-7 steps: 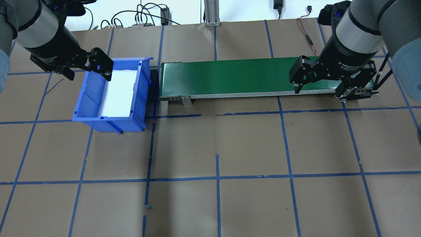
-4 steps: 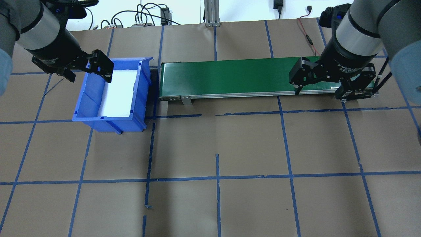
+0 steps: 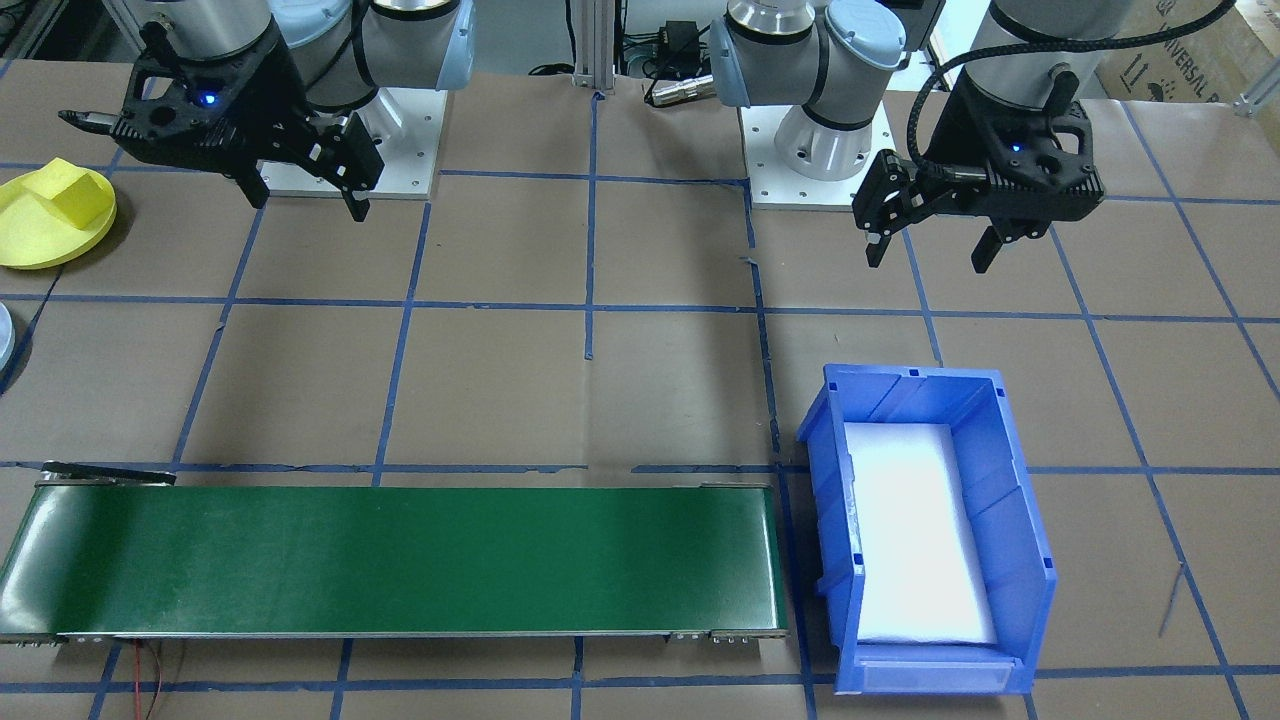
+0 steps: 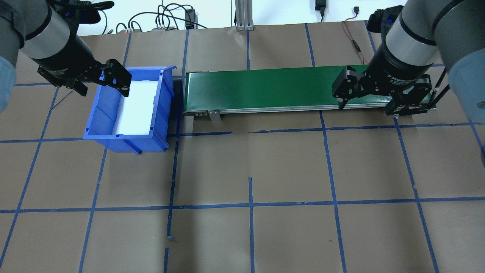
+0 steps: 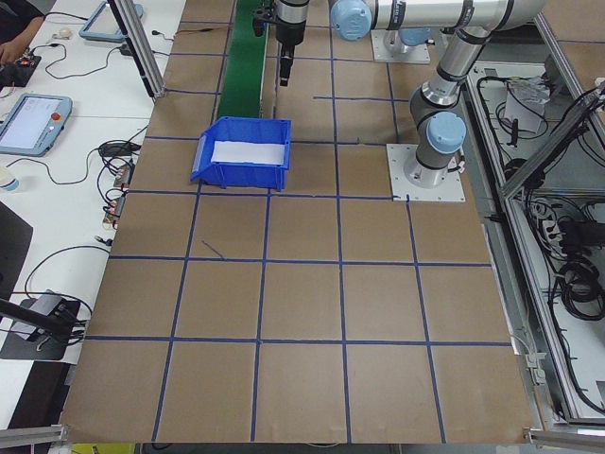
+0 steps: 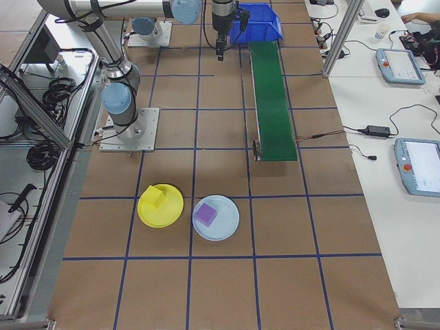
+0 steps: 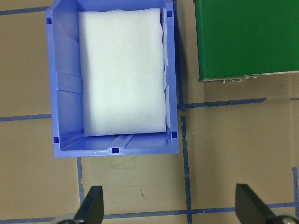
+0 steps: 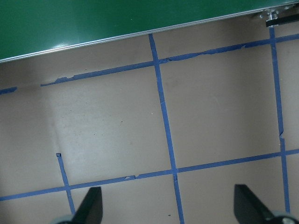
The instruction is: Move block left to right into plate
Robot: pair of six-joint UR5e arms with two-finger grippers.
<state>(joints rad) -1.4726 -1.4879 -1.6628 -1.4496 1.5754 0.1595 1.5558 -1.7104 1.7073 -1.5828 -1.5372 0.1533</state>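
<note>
A yellow block (image 3: 72, 194) lies in the yellow plate (image 3: 30, 240) at the table end on my right side; the exterior right view shows the same plate (image 6: 172, 210) and block (image 6: 157, 197). My right gripper (image 3: 308, 203) hangs open and empty above the table, well apart from the plate; from overhead the right gripper (image 4: 367, 109) is over the near edge of the green conveyor (image 4: 265, 89). My left gripper (image 4: 103, 90) is open and empty above the blue bin (image 4: 94, 113). The bin (image 7: 63, 93) holds only white foam.
A pale blue plate (image 6: 230, 227) with a purple block (image 6: 205, 215) sits beside the yellow plate. The conveyor (image 3: 400, 560) runs from the bin (image 3: 1020, 520) toward my right. Blue tape lines grid the brown table.
Both arms stayed almost still. Both grippers stayed open and empty.
</note>
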